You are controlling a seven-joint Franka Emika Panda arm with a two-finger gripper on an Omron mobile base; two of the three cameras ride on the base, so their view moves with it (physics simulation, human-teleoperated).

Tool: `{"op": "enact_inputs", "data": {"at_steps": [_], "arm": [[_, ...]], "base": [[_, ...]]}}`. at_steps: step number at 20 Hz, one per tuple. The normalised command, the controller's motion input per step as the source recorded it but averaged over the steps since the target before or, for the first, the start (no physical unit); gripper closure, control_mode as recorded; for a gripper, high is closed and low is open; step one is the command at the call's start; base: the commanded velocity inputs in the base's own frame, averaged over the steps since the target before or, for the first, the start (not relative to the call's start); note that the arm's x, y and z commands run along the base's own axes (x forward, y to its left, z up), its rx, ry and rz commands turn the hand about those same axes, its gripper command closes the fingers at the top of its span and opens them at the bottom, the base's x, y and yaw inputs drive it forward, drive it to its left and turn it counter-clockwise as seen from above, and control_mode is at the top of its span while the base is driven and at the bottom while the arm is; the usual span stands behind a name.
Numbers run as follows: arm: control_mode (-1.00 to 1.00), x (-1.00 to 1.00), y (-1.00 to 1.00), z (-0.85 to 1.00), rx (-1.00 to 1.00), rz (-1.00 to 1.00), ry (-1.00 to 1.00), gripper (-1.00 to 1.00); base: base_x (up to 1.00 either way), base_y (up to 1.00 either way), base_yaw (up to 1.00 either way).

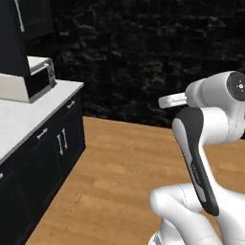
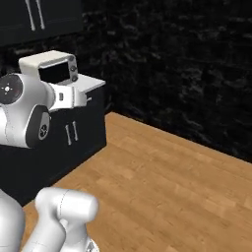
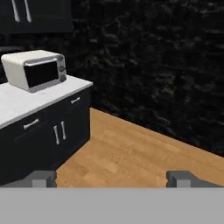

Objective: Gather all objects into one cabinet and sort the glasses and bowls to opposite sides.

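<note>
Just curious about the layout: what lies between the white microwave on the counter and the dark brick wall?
In the hand view, only bare white countertop lies between the microwave and the brick wall; nothing stands there.

Dim, even rendered light; soft, slightly blurry.

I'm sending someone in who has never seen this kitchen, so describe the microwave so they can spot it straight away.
Find the pale counter over the black lower cabinets along the left wall. The microwave sits near its end: a cream box with a dark glass door, the one appliance standing there.
</note>
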Motion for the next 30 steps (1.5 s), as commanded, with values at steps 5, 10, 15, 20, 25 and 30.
{"op": "enact_inputs", "data": {"at_steps": [5, 10, 15, 20, 25, 30], "arm": [[1.0, 0.0, 0.0, 0.0, 0.0, 0.0, 0.0, -1.0], [1.0, 0.0, 0.0, 0.0, 0.0, 0.0, 0.0, -1.0], [1.0, 0.0, 0.0, 0.0, 0.0, 0.0, 0.0, -1.0], [1.0, 0.0, 0.0, 0.0, 0.0, 0.0, 0.0, -1.0], [1.0, 0.0, 0.0, 0.0, 0.0, 0.0, 0.0, -1.0], [1.0, 0.0, 0.0, 0.0, 0.0, 0.0, 0.0, -1.0]], "base": [[0.63, -0.43, -0.52], [0.6, -0.14, -0.54], [0.82, 0.13, -0.48], [0.84, 0.4, -0.42], [0.63, 0.53, -0.35], [0.16, 0.13, -0.55]]}}
